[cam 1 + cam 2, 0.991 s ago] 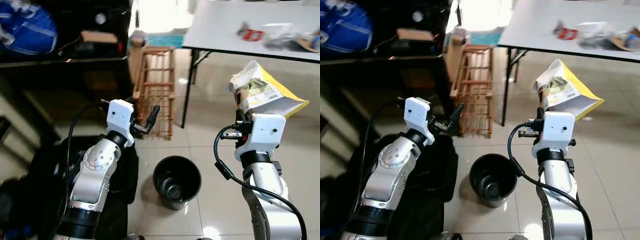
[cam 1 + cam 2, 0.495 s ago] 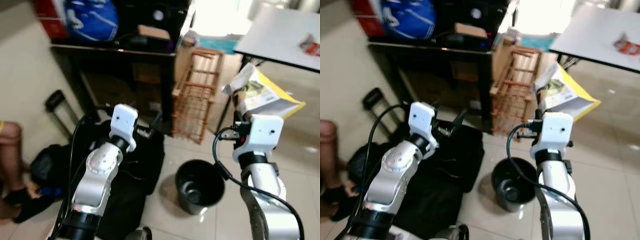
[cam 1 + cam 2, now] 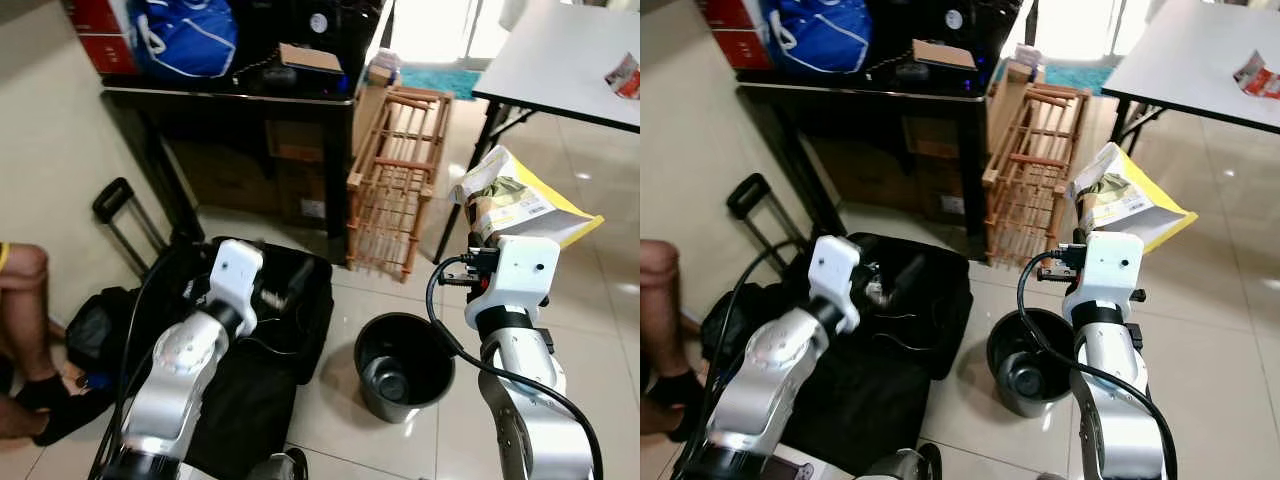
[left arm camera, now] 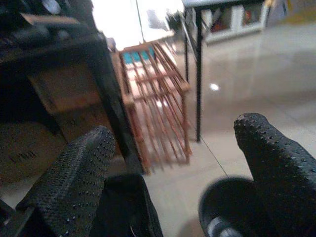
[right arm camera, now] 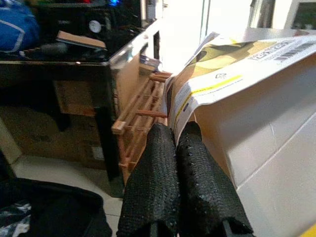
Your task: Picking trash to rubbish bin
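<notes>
Right wrist view: I see my right gripper with its two black fingers pressed together on the edge of a crumpled white and yellow paper bag.
Right gripper: it is clamped on that paper bag, holding it up in the air above and just past the wrist, up and to the right of the bin.
Paper bag: it stands up from the fingertips, printed side towards me, yellow showing at the far edge; it touches nothing but the gripper.
Round black plastic rubbish bin: it sits on the pale tiled floor below the right gripper and a little to its left, between my two arms; it is empty.
Left gripper: it is held low over a black fabric bag on the floor, left of the bin.
Left wrist view: my left fingers stand wide apart with nothing between them; the bin lies ahead of them, blurred.
Wooden slatted rack: it leans against the dark cabinet, beyond the bin and left of the right gripper.
White table: it is far beyond the right gripper, with a small red and white wrapper on top.
Person's bare leg: it is at the far left edge, well apart from the left gripper.
</notes>
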Controlling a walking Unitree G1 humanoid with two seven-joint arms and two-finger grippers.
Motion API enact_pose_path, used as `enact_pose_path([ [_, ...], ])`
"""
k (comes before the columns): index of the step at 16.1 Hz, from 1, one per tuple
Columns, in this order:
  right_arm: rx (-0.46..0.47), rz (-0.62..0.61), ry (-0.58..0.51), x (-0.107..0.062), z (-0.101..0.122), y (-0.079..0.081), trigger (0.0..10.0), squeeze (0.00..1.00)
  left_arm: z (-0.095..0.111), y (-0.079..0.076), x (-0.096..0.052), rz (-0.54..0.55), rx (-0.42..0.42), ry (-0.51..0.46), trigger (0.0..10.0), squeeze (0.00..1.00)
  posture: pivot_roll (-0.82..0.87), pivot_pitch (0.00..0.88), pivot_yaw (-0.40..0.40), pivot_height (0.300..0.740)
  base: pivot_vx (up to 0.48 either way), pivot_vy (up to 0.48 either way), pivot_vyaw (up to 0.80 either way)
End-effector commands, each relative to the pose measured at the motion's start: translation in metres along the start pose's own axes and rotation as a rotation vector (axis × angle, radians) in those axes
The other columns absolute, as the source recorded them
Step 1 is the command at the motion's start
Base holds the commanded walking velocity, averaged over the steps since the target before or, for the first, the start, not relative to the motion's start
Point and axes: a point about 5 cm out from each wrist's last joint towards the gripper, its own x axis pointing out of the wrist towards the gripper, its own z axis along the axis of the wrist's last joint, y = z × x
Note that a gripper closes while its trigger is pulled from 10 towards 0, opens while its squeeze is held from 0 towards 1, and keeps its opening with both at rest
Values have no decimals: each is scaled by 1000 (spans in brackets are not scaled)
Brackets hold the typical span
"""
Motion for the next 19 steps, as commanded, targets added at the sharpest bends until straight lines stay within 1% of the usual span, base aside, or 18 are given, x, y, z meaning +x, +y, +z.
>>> enact_pose_path([
  [1, 8, -21, 17, 5, -6, 0, 10000, 0, -17, 3, -10, -9, -1, 74, 10000, 0, -26, 204, 92, 740, 0, 0, 0],
  [2, 11, -24, 20, 6, -6, 0, 10000, 0, -19, 3, -12, -8, 0, 83, 10000, 0, -26, 204, 92, 740, 0, 0, 0],
  [3, 19, -27, 29, 8, -9, 3, 10000, 0, -23, 4, -16, -5, -2, 102, 10000, 0, -11, 232, 97, 740, 0, 0, 0],
  [5, 38, -24, 55, 9, -15, 8, 10000, 0, -24, 2, -21, -8, -9, 109, 10000, 0, 9, 261, 102, 740, 0, 0, 0],
  [8, 64, -45, 140, 4, -33, 11, 10000, 0, -22, -1, -23, -24, -14, 112, 10000, 0, 38, 283, 111, 740, 0, 0, 0],
  [11, 74, -59, 182, 1, -42, 11, 10000, 0, -21, -4, -24, -44, -15, 114, 10000, 0, 43, 287, 113, 740, 0, 0, 0],
  [13, 34, -116, 245, -1, -55, 2, 10000, 0, -22, -12, -26, -84, -32, 124, 10000, 0, 38, 286, 110, 740, 0, 0, 0],
  [14, 25, -132, 279, -2, -61, 0, 10000, 0, -24, -15, -26, -106, -21, 134, 10000, 0, 38, 286, 110, 740, 0, 0, 0],
  [15, 29, -144, 302, -3, -64, -2, 10000, 0, -25, -17, -26, -117, -17, 136, 10000, 0, 33, 286, 107, 740, 0, 0, 0],
  [17, 87, -179, 434, -11, -83, -5, 10000, 0, -25, -20, -26, -130, -24, 138, 10000, 0, 27, 288, 101, 740, 0, 0, 0],
  [18, 87, -179, 434, -11, -83, -5, 10000, 0, -25, -20, -26, -130, -24, 138, 10000, 0, 27, 288, 101, 740, 0, 0, 0],
  [19, 85, -160, 462, -14, -89, -3, 10000, 0, -25, -24, -27, -155, -34, 146, 10000, 0, 26, 297, 95, 740, 0, 0, 0],
])
